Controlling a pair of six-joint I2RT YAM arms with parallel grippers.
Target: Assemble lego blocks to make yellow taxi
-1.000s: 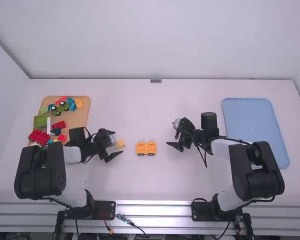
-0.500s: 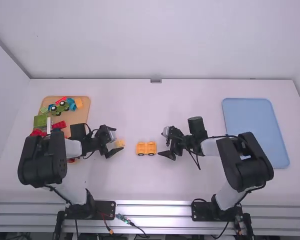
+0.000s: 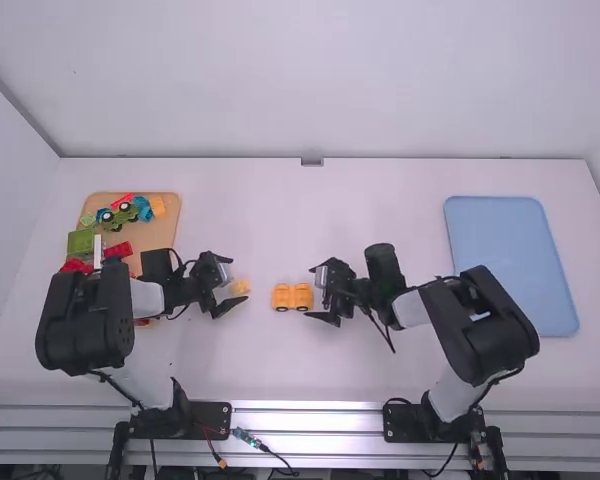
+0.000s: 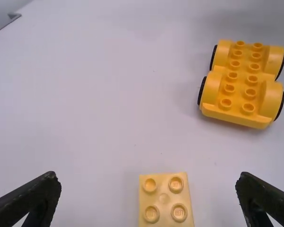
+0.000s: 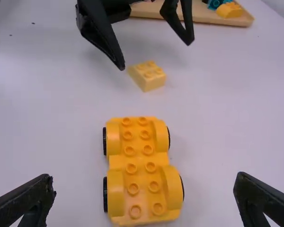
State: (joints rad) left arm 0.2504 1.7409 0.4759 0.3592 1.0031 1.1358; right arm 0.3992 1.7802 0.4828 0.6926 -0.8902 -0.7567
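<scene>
No readable text, no legible labels, no numbers, no signs

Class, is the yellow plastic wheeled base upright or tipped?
Upright: the yellow plastic wheeled base has its studs facing up and black wheels along both sides.

White wall (image 3: 310, 80), white tabletop (image 3: 310, 375), silvery rail (image 3: 310, 447)

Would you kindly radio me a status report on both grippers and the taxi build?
Left gripper open at pale yellow block; right gripper open by yellow wheeled base; block and base apart; no obstruction seen.
</scene>
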